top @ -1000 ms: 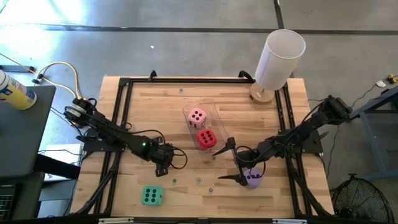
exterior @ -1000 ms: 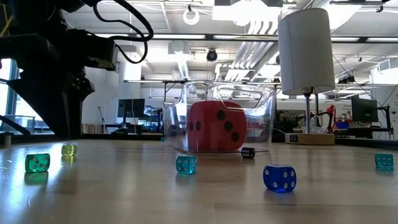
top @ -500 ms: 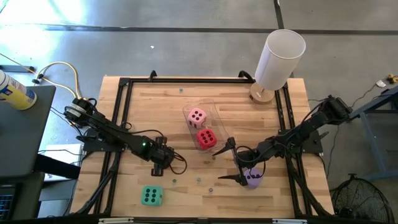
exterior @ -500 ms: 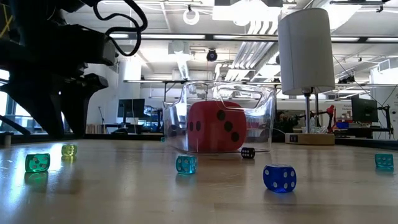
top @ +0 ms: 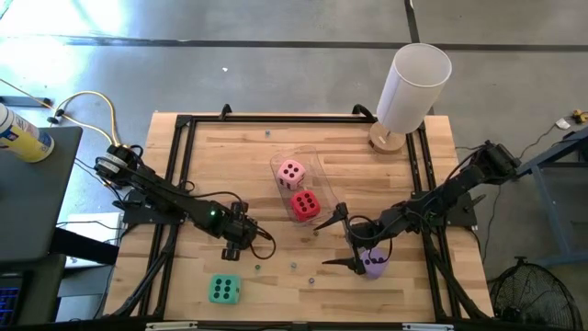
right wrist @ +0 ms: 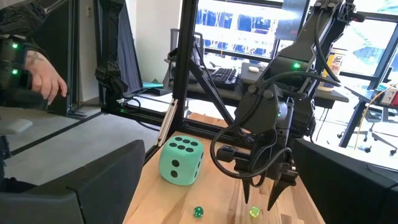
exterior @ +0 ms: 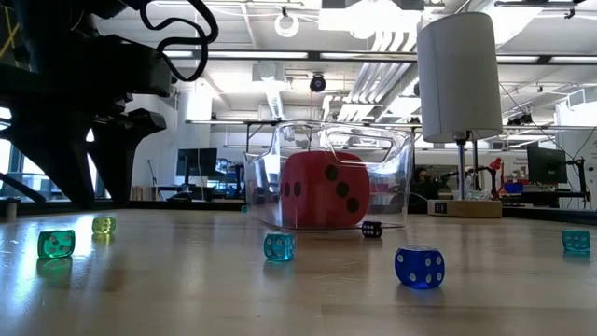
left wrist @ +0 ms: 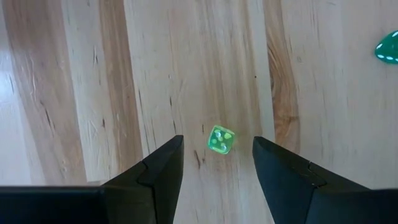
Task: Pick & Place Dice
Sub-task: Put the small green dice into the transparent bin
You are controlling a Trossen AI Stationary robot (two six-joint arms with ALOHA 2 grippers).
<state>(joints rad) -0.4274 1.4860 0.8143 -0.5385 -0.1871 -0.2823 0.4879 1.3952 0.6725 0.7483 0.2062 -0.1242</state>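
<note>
My left gripper (top: pixel 248 244) hangs over the near-left part of the table (top: pixel 367 175), nosed straight down. Its jaws stand apart and hold nothing. Between them, down on the wood, my left wrist view shows only a tiny yellow-green die (left wrist: pixel 221 139), which I take to be the one I am lined up to pick. The green die (top: pixel 223 290) I judge not to be my target now. It sits just beyond that gripper toward the front edge, untouched, and I read this downward pose as lining up for a drop onto the tiny die. The red die (top: pixel 305 204) and the pink die (top: pixel 291 171) already lie in the clear bin (top: pixel 278 164) at mid-table, so part of the job looks done. My right gripper (top: pixel 335 241) waits on the other side of the bin with its jaws spread wide and empty. The purple die (top: pixel 375 264) lies on the table well below that arm, behind the fingertips rather than between them. Compared with a second ago, my left gripper has stayed in place and only turned a little. My right arm and all four dice have not shifted.
</note>
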